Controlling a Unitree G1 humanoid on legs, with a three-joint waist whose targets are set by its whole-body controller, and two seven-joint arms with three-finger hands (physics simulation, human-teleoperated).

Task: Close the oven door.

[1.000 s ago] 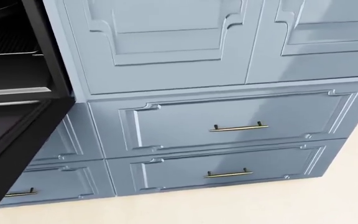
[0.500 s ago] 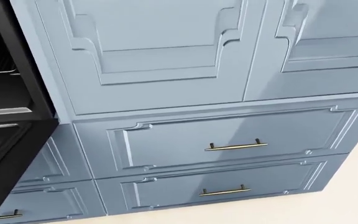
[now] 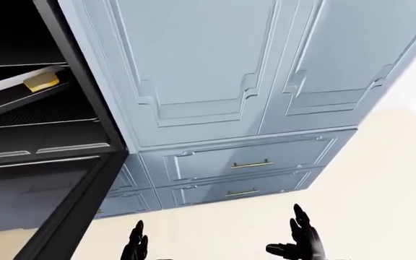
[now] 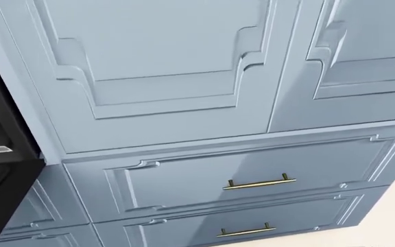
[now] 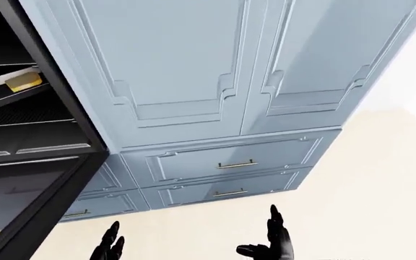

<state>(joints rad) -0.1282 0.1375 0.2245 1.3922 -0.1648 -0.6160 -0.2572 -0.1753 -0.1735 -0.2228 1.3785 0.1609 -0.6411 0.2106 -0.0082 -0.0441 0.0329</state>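
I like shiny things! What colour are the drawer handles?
Brassy gold: the thin bar drawer handles show best in the head view.

Oven door (image 3: 56, 211), perhaps open, largely cropped.

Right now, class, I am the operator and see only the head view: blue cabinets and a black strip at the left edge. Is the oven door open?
Observer: Yes. The left-eye view shows the oven door hanging open at lower left.
Operator: Anything inside?
Observer: A tray holding a yellow block sits tilted in the oven.
Operator: Where are my hands?
Observer: The left hand and right hand are at the bottom edge, fingers open, touching nothing.
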